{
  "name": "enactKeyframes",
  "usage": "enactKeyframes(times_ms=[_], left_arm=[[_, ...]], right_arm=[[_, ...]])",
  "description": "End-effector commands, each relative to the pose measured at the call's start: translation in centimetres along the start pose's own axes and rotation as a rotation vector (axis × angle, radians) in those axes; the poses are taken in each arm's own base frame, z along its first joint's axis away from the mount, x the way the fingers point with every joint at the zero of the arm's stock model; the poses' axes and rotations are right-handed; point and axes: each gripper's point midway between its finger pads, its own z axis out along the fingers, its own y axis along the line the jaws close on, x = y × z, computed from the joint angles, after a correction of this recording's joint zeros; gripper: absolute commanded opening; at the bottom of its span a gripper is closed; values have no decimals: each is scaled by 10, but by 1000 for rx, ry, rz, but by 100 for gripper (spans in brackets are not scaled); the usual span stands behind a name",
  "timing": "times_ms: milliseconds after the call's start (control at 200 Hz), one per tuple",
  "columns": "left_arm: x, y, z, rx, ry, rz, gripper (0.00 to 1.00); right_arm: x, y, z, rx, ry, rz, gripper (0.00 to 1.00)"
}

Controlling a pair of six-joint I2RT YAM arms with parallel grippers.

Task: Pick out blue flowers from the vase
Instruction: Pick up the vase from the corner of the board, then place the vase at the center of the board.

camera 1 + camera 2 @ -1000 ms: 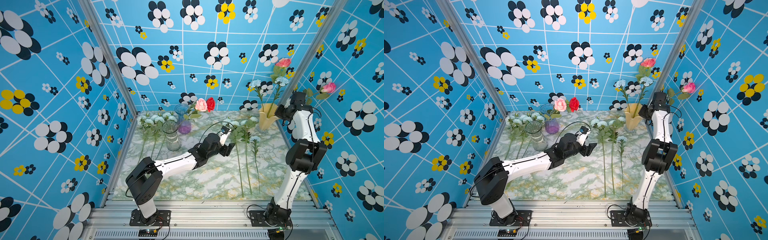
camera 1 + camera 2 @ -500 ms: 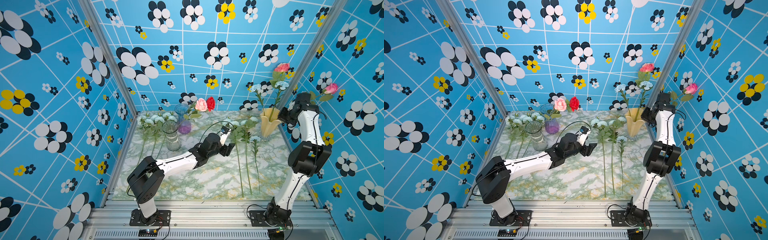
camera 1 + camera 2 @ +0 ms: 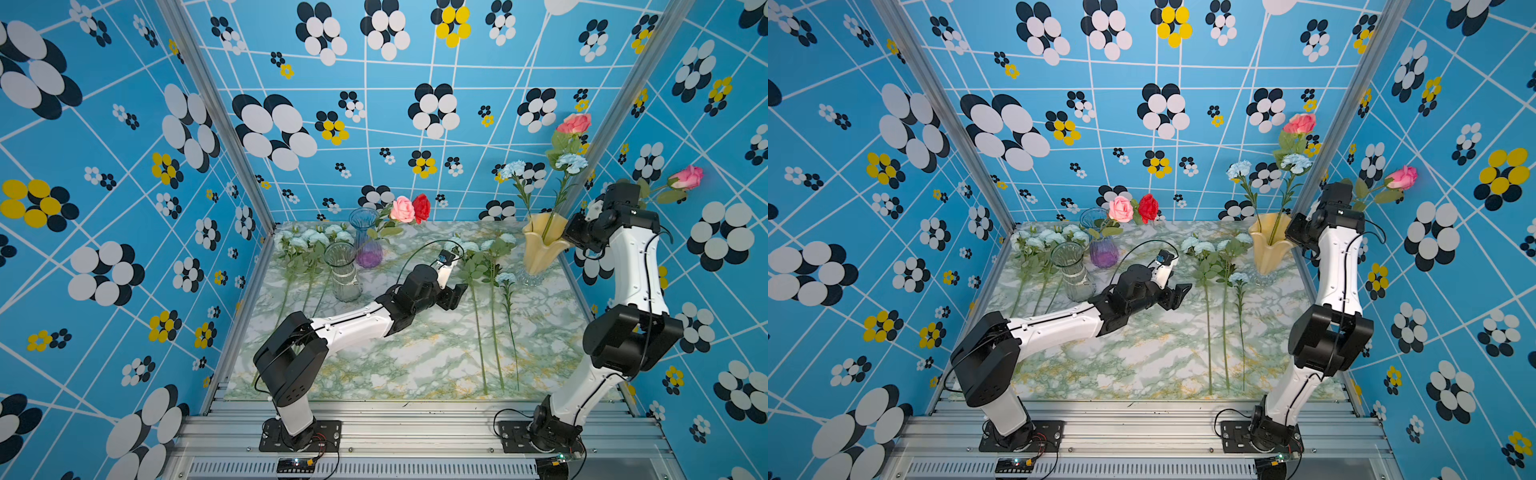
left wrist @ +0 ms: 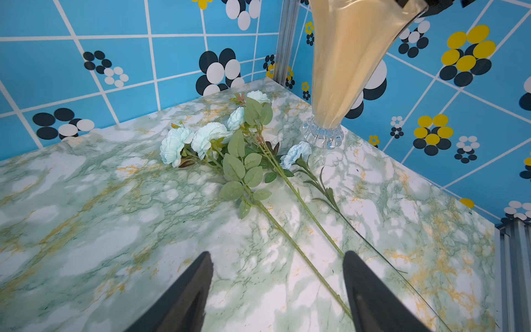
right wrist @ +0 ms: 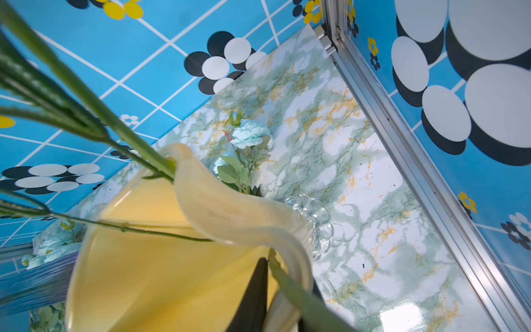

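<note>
The marble table (image 3: 415, 357) bears a clear vase (image 3: 343, 276) and purple vase, upright; the right gripper holds the yellow vase tilted, by its rim; blue flowers (image 3: 470, 247) lie flat beside the clear and yellow ones.

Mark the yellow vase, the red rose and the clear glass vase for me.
yellow vase (image 3: 540, 253), in a top view, body.
red rose (image 3: 422, 206), in a top view, bloom.
clear glass vase (image 3: 343, 280), in a top view, wall.

Two blue flowers (image 3: 571, 163), small ruffled pale aqua blooms on thin green stems, stand upright in the vase (image 3: 540, 253) at the table's (image 3: 415, 357) 1 o'clock corner. A trio (image 3: 505, 277) lies flat and side by side at 3 o'clock, blooms toward 12, stems toward 6. A bunch (image 3: 311, 240) lies at 10 o'clock, blooms toward 12.
</note>
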Motion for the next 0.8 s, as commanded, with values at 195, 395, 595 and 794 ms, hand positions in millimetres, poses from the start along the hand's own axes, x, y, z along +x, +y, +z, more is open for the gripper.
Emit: enactKeyframes(times_ms=[195,395,595,794], left_arm=[[-22,20,-28,-33,-86,-40,74],[-26,49,-46,-76,-123,-116,74],[-24,77,-62,-87,-167,-232,74],[-23,93,-70,-95,-188,-294,74]], right_arm=[[-11,105,-116,-381,-252,-126,0],[33,135,-120,-504,-194,-167,0],[80,159,-115,-567,-111,-223,0],[128,173,-101,-582,-27,-278,0]])
